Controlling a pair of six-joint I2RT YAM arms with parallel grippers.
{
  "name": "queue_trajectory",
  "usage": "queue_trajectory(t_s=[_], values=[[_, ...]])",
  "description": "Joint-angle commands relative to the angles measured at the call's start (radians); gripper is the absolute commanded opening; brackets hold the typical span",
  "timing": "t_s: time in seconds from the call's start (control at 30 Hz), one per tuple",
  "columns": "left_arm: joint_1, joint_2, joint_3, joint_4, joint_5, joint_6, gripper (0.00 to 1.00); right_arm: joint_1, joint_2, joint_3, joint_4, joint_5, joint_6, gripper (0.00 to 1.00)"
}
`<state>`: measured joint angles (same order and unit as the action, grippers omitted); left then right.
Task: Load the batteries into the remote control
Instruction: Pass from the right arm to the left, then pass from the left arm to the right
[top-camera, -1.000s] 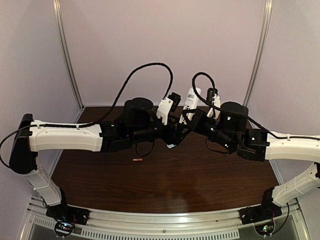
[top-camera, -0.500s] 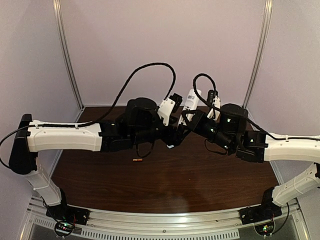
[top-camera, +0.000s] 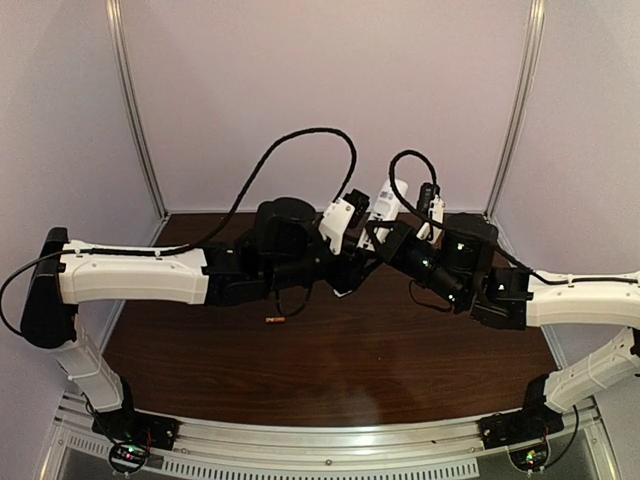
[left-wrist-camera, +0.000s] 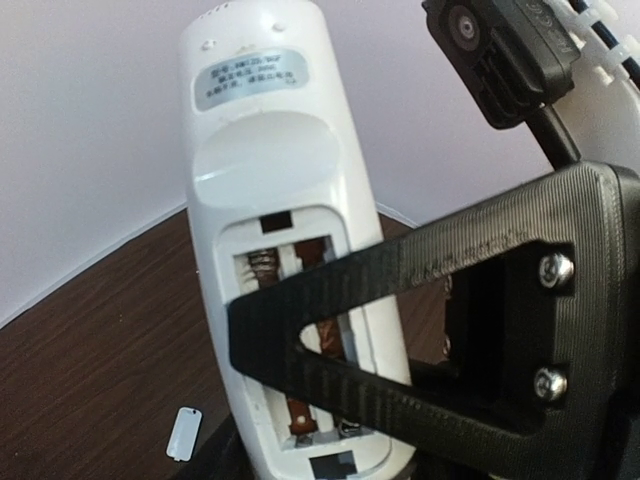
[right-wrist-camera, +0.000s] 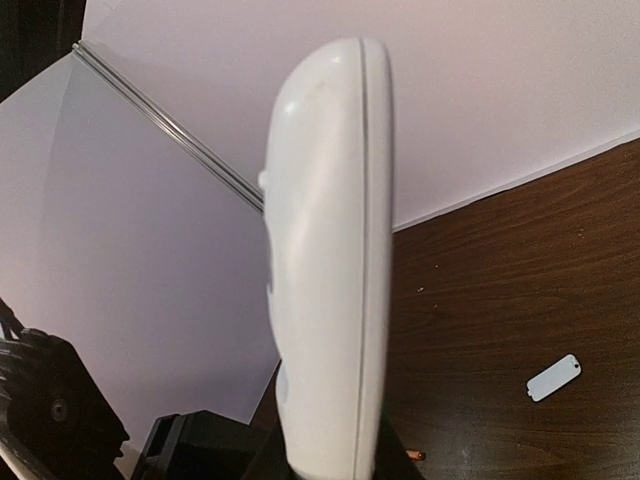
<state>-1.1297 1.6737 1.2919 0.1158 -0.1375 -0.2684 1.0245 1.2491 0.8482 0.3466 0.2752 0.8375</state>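
My right gripper (top-camera: 386, 238) is shut on the lower end of the white remote control (top-camera: 384, 204) and holds it upright above the table. In the left wrist view the remote (left-wrist-camera: 260, 150) shows its open battery bay, with one orange-brown battery (left-wrist-camera: 323, 335) lying in the left slot. One black finger (left-wrist-camera: 400, 290) of my right gripper lies across the bay over that battery; its other finger is hidden. A second battery (top-camera: 275, 320) lies on the table in front of the left arm; its tip shows in the right wrist view (right-wrist-camera: 412, 455). The right wrist view shows the remote (right-wrist-camera: 330, 250) edge-on.
A small loose white cover piece (left-wrist-camera: 184, 433) lies on the dark wooden table (top-camera: 400, 370); it also shows in the right wrist view (right-wrist-camera: 553, 377). Pale walls with metal corner rails (top-camera: 135, 110) close in the back and sides.
Both grippers and the remote have stayed together in about the same place. The loose cover piece, seen below the left gripper earlier, still shows there in the top view now.
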Motion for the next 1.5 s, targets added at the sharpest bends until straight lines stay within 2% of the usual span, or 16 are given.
queue_trajectory(t_s=[0.0, 0.23, 0.33, 0.53, 0.7, 0.9, 1.13, 1.47], values=[[0.032, -0.013, -0.035, 0.056, -0.052, 0.039, 0.32, 0.026, -0.055, -0.032, 0.006, -0.050, -0.008, 0.22], [0.031, -0.049, -0.098, 0.072, -0.032, 0.044, 0.21, -0.002, -0.103, -0.047, -0.038, -0.002, -0.008, 0.46], [0.030, -0.058, -0.115, 0.071, -0.009, 0.056, 0.18, -0.019, -0.119, -0.052, -0.054, -0.001, -0.009, 0.59], [0.030, -0.093, -0.152, 0.061, 0.043, 0.099, 0.15, -0.070, -0.110, -0.024, -0.145, -0.076, -0.022, 0.82], [0.030, -0.137, -0.192, 0.060, 0.055, 0.139, 0.13, -0.130, -0.091, -0.028, -0.177, -0.245, -0.032, 0.86], [0.030, -0.162, -0.210, 0.018, 0.106, 0.204, 0.11, -0.181, -0.080, -0.044, -0.116, -0.409, 0.000, 0.78], [0.031, -0.187, -0.221, -0.053, 0.108, 0.254, 0.09, -0.221, -0.064, -0.059, -0.043, -0.559, 0.058, 0.55], [0.031, -0.208, -0.238, -0.090, 0.073, 0.259, 0.11, -0.241, -0.050, -0.081, -0.026, -0.650, 0.086, 0.22]])
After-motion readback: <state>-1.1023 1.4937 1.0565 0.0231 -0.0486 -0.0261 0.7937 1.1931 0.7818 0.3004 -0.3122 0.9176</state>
